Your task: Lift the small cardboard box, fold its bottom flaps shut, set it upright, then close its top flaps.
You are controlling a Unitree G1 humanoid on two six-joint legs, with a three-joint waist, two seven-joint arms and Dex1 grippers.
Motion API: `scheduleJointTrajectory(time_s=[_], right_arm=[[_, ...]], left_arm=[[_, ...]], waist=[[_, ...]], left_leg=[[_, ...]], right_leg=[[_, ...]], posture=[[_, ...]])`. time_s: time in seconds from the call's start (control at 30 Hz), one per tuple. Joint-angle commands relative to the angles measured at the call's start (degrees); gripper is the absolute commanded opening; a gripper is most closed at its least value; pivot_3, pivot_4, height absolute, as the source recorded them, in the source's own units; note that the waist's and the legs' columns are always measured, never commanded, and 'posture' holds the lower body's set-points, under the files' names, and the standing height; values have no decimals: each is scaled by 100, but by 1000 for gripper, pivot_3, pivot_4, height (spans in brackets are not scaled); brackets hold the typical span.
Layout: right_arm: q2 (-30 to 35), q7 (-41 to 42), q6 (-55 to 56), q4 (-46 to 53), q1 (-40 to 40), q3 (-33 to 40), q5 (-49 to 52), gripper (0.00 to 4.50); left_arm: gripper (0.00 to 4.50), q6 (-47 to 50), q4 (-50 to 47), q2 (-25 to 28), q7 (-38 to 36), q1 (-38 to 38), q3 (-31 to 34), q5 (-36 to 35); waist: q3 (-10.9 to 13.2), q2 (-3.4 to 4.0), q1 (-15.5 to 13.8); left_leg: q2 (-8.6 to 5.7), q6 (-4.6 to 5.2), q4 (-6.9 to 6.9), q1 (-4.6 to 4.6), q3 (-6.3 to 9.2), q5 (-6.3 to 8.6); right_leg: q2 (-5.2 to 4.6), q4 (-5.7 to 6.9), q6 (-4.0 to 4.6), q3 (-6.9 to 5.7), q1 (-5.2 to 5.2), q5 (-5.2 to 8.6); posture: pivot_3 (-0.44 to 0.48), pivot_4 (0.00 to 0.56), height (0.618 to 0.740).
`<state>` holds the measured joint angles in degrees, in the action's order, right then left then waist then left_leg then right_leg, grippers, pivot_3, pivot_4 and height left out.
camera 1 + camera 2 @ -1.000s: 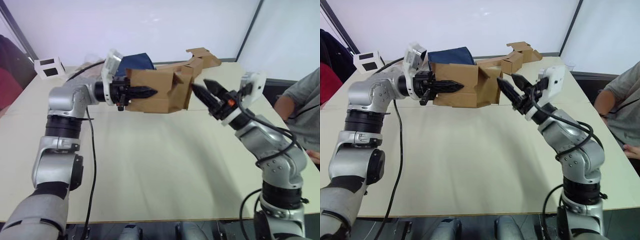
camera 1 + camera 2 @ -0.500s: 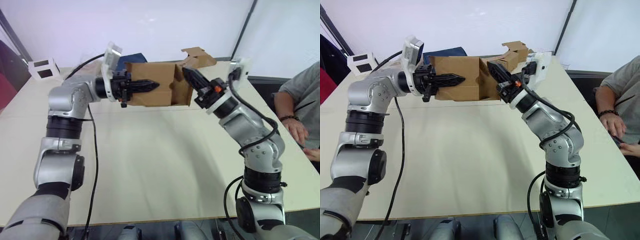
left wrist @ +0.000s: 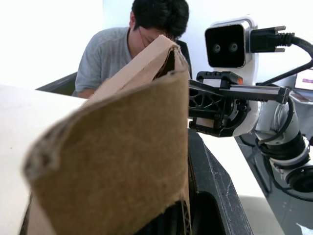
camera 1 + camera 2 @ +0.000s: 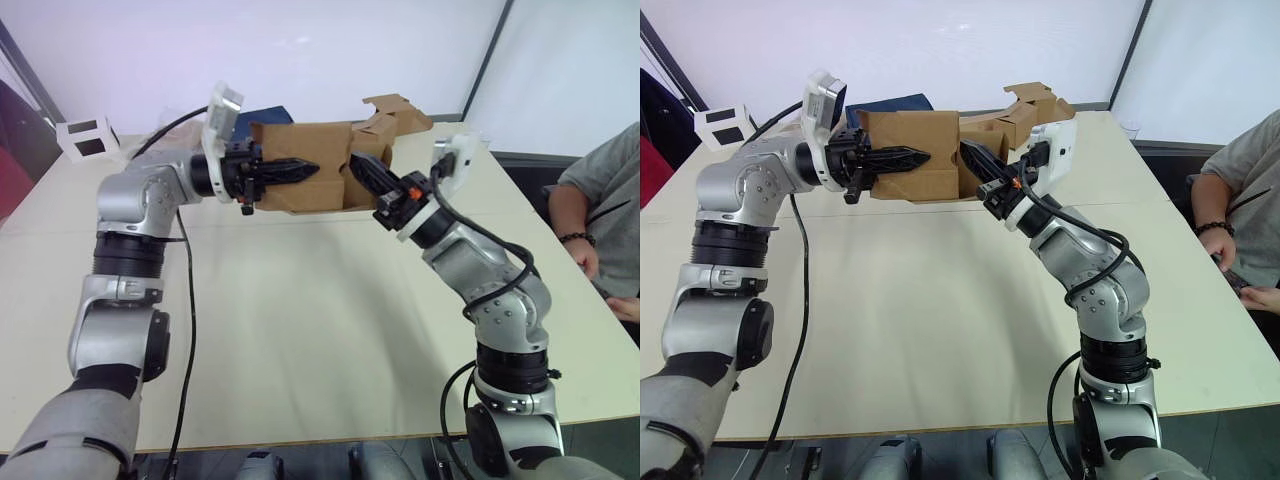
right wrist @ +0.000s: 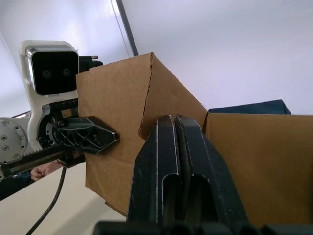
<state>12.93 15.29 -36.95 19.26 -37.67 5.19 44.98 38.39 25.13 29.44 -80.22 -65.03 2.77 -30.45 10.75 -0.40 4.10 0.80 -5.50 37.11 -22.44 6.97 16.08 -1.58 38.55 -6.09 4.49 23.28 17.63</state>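
The small cardboard box (image 4: 908, 155) hangs in the air above the far part of the table (image 4: 930, 330); the left gripper (image 4: 902, 158) is clamped on its near wall from the box's left end; the right gripper (image 4: 976, 160), fingers pressed together with nothing between them, pokes into the box's open right end beside a flap (image 5: 168, 100); behind the box lies another cardboard piece (image 4: 1032, 105); a person (image 4: 1245, 215) sits to its right.
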Motion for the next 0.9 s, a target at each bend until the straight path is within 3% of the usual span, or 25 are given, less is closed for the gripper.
scheduleJointTrajectory(time_s=[0.03, 0.13, 0.4, 0.73, 0.9], right_arm=[[-122, 139, 104, 94, -70, -133, -22, 46], [-145, 169, 133, 75, -77, -140, -67, 46], [-9, 369, 163, 34, -135, -94, -157, 46], [968, 1035, 113, -1, -147, 244, -236, 46], [1879, 1514, -625, 425, 418, 1146, 990, 46]], left_arm=[[0, 147, -352, 114, -295, -8, -80, -181], [0, 251, -467, 151, -388, 43, -117, -223], [0, -538, -344, -130, 286, -16, -105, 144], [0, -844, -421, -290, 432, 8, -169, 224], [0, -911, -265, -313, 399, -37, -165, 238]], waist=[[0, 0, 5], [0, 0, 3], [0, 0, -12], [0, 0, -13], [1, -1, -55]], left_leg=[[0, 0, 0, 0, 0, 0], [0, -1, 0, 0, 0, 0], [0, -1, 1, 0, 1, 0], [0, 14, 0, 0, 0, 8], [-3, 35, 2, -4, 1, 20]], right_leg=[[0, 0, 0, 0, 0, 0], [0, 0, 0, 0, 0, 0], [-1, 0, 0, 0, 0, 0], [0, -1, 0, 0, 0, 0], [-6, -12, -1, -1, -6, 0]], posture=[[0, 150, 740], [0, 150, 740], [0, 150, 740], [0, 150, 740], [0, 150, 740]])
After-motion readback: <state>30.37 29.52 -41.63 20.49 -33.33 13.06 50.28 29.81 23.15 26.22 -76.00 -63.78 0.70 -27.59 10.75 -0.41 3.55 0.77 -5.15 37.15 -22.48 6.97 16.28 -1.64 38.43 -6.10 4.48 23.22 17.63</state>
